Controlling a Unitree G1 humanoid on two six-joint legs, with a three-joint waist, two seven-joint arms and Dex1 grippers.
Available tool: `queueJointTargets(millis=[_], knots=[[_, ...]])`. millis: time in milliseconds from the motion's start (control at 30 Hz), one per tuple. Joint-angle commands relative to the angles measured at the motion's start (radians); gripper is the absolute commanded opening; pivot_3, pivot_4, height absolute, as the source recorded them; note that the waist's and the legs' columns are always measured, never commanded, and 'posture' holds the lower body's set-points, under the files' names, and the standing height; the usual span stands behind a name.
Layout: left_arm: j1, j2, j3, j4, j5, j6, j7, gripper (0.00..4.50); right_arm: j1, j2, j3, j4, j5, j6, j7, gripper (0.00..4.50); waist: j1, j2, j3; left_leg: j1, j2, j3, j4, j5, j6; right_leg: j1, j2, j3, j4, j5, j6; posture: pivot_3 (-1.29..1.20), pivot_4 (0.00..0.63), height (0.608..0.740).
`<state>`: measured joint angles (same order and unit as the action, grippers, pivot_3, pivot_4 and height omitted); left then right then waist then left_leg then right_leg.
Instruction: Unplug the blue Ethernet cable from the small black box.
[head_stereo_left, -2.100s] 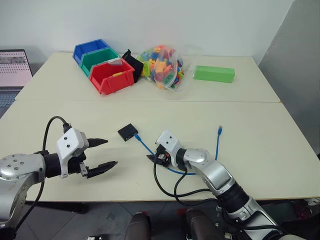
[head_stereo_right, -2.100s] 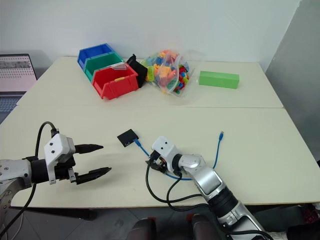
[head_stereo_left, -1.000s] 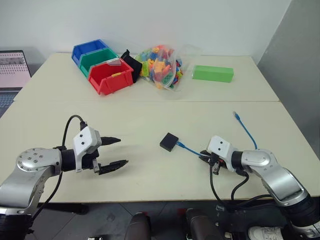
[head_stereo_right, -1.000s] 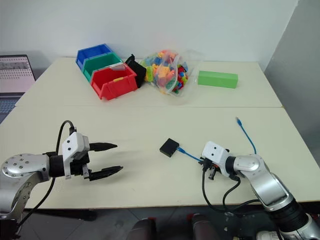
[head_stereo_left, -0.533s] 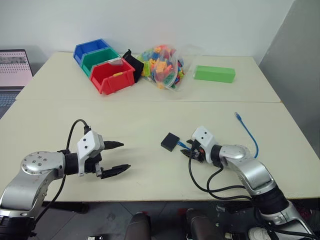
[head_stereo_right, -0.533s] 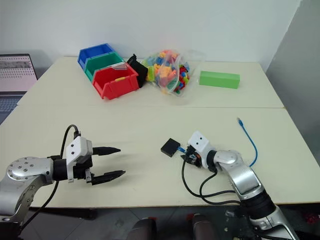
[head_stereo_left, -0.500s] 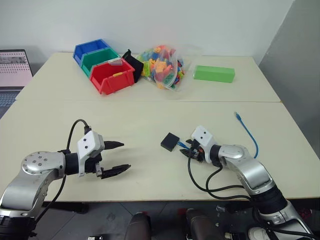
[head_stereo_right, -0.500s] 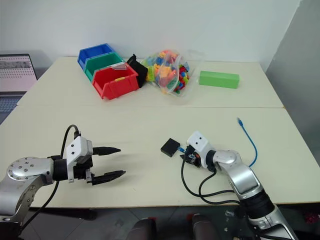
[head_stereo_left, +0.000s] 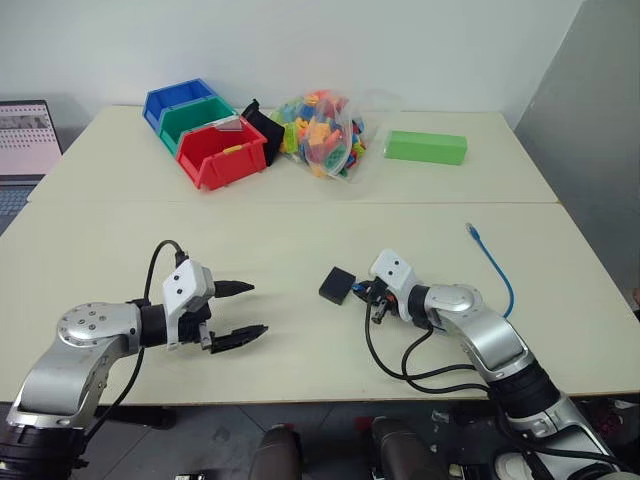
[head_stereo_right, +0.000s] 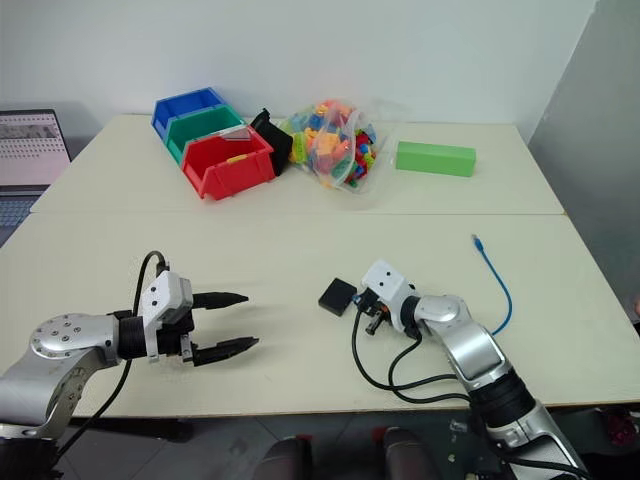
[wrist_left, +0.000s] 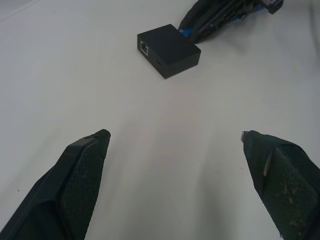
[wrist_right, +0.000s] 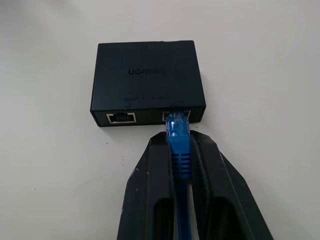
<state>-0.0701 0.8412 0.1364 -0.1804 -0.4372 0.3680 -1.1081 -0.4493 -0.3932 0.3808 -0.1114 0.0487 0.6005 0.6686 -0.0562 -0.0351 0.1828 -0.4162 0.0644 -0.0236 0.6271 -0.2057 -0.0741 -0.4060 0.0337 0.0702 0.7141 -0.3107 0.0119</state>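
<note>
**Right pincer clamped on the cable at the box**

Pale counter (head_stereo_left: 300, 230) runs under a white wall, and the box (head_stereo_left: 337, 284) lies flat on it near the front edge. Everything below is placed from that box. Its plug is seated in one of two ports on the box's side; the port beside it is bare. Just beside that side, the right pincer (wrist_right: 181, 150) is clenched on the cable (wrist_right: 178, 142), its two black fingers pressing the blue boot right behind the plug, tips almost touching the box. From there the cable passes under the right arm and curves away from the box to a loose end (head_stereo_left: 470, 229) lying on the counter. Well apart from the box on the opposite side, the left pincer (head_stereo_left: 243, 311) hovers with fingers spread wide, gripping nothing. Far behind the box stand red, green and blue bins (head_stereo_left: 222, 152), a bag of bricks (head_stereo_left: 322, 130) and a green block (head_stereo_left: 427, 147).
</note>
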Motion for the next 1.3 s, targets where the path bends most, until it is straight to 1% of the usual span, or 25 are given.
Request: queueJointTargets(millis=[33,200,267,333,500,733,800,833,867,900,933,1067,1200,1300], knots=[[-0.047,-0.023,0.002,0.004,-0.051,0.055,0.01,4.5,-0.035,-0.055,0.027,-0.049,-0.065,-0.121,0.035,0.17,0.0,0.0,0.0,0.0,0.0,0.0,0.0,0.0,0.0,0.0,0.0,0.0,0.0,0.0,0.0,0.0,0.15,0.74],[-0.137,-0.064,0.036,0.01,-0.227,0.282,0.032,4.5,-0.105,-0.129,0.064,-0.077,-0.188,-0.52,0.06,0.17,0.001,0.001,0.001,-0.001,0.0,0.0,0.0,0.0,0.0,0.0,0.0,-0.001,0.0,0.0,0.0,0.0,0.15,0.74],[-0.169,-0.076,0.039,0.007,-0.28,0.354,0.046,4.5,-0.129,-0.14,0.07,-0.064,-0.211,-0.634,0.068,0.17,-0.001,0.0,0.0,0.0,0.0,0.0,0.0,0.0,0.0,0.0,0.0,-0.003,0.0,0.0,0.0,0.0,0.15,0.74],[-0.196,-0.089,0.041,0.003,-0.32,0.409,0.067,4.5,-0.145,-0.141,0.069,-0.053,-0.22,-0.708,0.073,0.17,-0.001,0.0,0.0,0.0,0.0,0.0,0.0,0.0,0.0,0.0,0.001,-0.003,0.0,0.0,0.0,0.0,0.15,0.74],[-0.244,-0.128,0.039,-0.039,-0.417,0.519,0.121,4.5,-0.17,-0.136,0.066,-0.054,-0.245,-0.836,0.093,0.17,0.003,0.0,0.0,-0.001,0.0,0.0,0.001,0.0,0.0,0.0,0.0,-0.002,0.0,0.0,0.0,0.0,0.15,0.74],[-0.261,-0.149,0.026,-0.067,-0.448,0.558,0.168,4.5,-0.176,-0.12,0.054,-0.054,-0.255,-0.867,0.109,0.17,0.003,0.0,0.0,0.0,0.0,-0.001,0.001,0.0,0.0,0.001,0.0,-0.001,0.0,0.002,-0.003,0.0,0.15,0.74],[-0.266,-0.154,0.027,-0.067,-0.455,0.563,0.174,4.13,-0.176,-0.113,0.05,-0.052,-0.255,-0.863,0.109,0.17,0.004,0.0,0.0,0.0,0.0,-0.001,0.001,0.0,0.0,0.001,0.0,-0.001,0.0,0.002,-0.003,0.0,0.15,0.74],[-0.269,-0.156,0.032,-0.066,-0.464,0.568,0.175,4.02,-0.176,-0.111,0.049,-0.051,-0.256,-0.863,0.11,0.17,0.004,0.0,0.0,0.0,0.0,-0.001,0.001,0.0,0.0,0.001,0.0,-0.001,0.0,0.002,-0.004,0.0,0.15,0.74],[-0.27,-0.157,0.035,-0.066,-0.469,0.571,0.173,3.7,-0.175,-0.109,0.047,-0.05,-0.256,-0.862,0.111,0.17,0.004,0.0,0.0,0.0,0.0,-0.001,0.001,0.0,0.0,0.001,0.0,-0.001,0.0,0.002,-0.004,0.0,0.15,0.74],[-0.268,-0.154,0.038,-0.067,-0.473,0.573,0.169,3.51,-0.175,-0.107,0.045,-0.048,-0.257,-0.862,0.112,0.17,0.004,0.0,0.0,0.0,0.0,-0.001,0.001,0.0,0.0,0.001,0.0,-0.001,0.0,0.002,-0.004,0.0,0.15,0.74],[-0.266,-0.151,0.041,-0.066,-0.479,0.576,0.166,3.22,-0.175,-0.106,0.044,-0.045,-0.259,-0.865,0.112,0.17,0.004,0.0,0.0,0.0,0.0,-0.001,0.001,0.0,0.0,0.001,0.0,-0.001,0.0,0.002,-0.004,0.0,0.15,0.74],[-0.252,-0.135,0.043,-0.064,-0.492,0.581,0.151,2.35,-0.176,-0.101,0.04,-0.038,-0.265,-0.869,0.108,0.17,0.005,0.0,0.0,0.0,0.0,-0.001,0.001,0.0,0.0,0.001,0.0,-0.001,0.0,0.002,-0.004,0.0,0.15,0.74],[-0.246,-0.131,0.044,-0.065,-0.497,0.584,0.14,1.35,-0.178,-0.097,0.037,-0.033,-0.268,-0.878,0.102,0.17,0.005,0.0,0.0,0.0,0.0,-0.001,0.001,0.0,0.0,0.001,0.0,-0.001,0.0,0.002,-0.004,0.0,0.15,0.74],[-0.243,-0.127,0.043,-0.059,-0.495,0.579,0.135,0.79,-0.177,-0.096,0.033,-0.034,-0.271,-0.885,0.098,0.17,0.006,0.0,0.0,0.0,0.0,-0.001,0.001,0.0,0.0,0.001,0.0,-0.001,0.0,0.002,-0.004,0.0,0.15,0.74]])
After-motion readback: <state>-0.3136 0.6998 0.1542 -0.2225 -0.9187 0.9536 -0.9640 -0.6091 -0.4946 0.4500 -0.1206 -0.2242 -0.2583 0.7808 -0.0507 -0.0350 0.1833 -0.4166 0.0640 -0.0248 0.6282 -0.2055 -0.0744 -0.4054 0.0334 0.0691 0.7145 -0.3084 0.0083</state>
